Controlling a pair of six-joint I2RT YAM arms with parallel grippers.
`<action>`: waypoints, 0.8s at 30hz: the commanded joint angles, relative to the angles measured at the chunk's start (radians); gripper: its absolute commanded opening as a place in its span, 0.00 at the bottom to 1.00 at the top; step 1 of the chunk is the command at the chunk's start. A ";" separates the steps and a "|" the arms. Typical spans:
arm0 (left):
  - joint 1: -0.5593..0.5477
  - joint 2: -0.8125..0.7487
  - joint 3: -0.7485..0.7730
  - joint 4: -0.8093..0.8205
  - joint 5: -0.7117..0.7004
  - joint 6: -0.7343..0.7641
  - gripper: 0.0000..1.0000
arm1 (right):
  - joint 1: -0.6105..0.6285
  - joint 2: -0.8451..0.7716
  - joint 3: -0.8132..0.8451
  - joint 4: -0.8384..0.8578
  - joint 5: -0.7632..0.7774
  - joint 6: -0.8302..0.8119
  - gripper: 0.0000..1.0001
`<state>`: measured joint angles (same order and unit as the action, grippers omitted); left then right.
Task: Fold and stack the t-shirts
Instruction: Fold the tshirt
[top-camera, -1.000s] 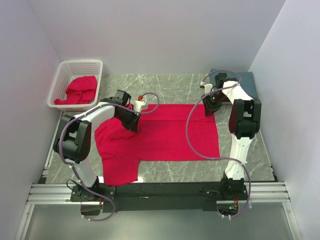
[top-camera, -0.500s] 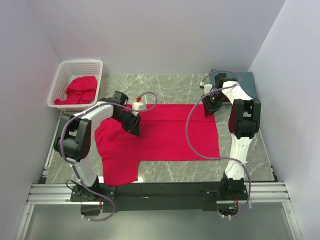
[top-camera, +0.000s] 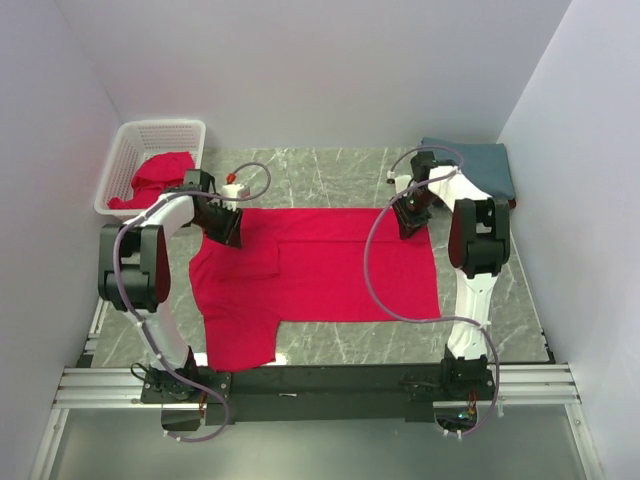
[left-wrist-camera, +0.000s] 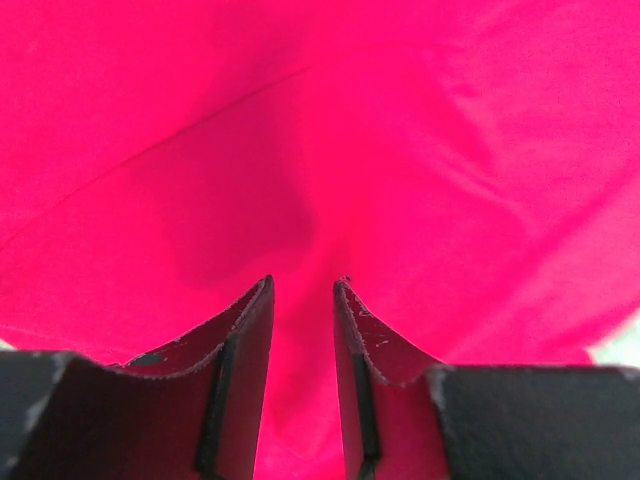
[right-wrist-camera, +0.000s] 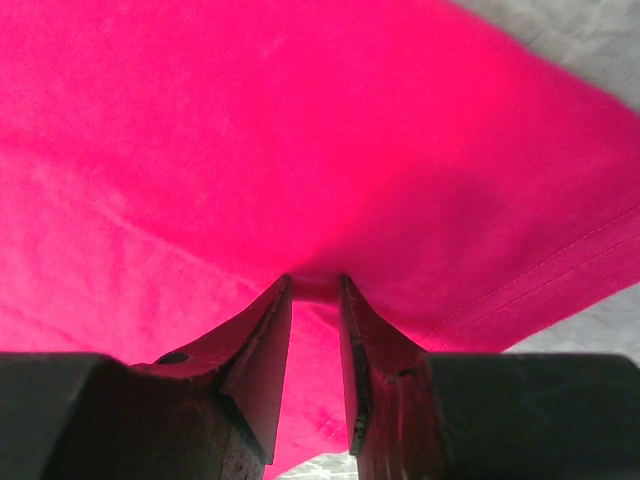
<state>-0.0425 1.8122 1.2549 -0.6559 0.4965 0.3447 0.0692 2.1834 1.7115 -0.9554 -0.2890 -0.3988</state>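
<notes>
At far left, a white plastic lattice basket (top-camera: 160, 125) holds a crumpled red t-shirt (top-camera: 160, 180), which we judge to be awaiting its turn. To its right, a bright red short-sleeved t-shirt (top-camera: 330, 265) lies spread flat on the grey marbled table (top-camera: 330, 170), one sleeve reaching toward the near edge. It is laid out, as we read it, so it can be folded.

The left gripper (top-camera: 222, 225) is still moving above the shirt near its far-left corner and the right gripper (top-camera: 410, 220) sits on its far-right corner. We take this placing of the two grippers as the set-up for drawing the far edge over toward the near side. Each pair of jaws stands a narrow gap apart with red cloth showing in the gap, and neither has it pinched yet.

At far right, a slate teal-blue t-shirt (top-camera: 485, 160) lies folded by the wall, seemingly the start of the stack.
</notes>
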 joint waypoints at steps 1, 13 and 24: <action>-0.005 0.042 0.009 0.051 -0.093 -0.024 0.35 | 0.006 0.042 0.052 0.030 0.096 0.049 0.33; 0.018 0.237 0.176 0.093 -0.142 -0.108 0.37 | 0.006 0.211 0.338 0.006 0.217 0.100 0.29; 0.039 -0.049 0.209 -0.160 0.144 0.166 0.89 | 0.009 -0.157 0.159 -0.045 -0.016 -0.040 0.61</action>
<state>-0.0101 1.9568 1.4925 -0.7017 0.4919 0.3714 0.0780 2.2742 1.9453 -0.9718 -0.2119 -0.3641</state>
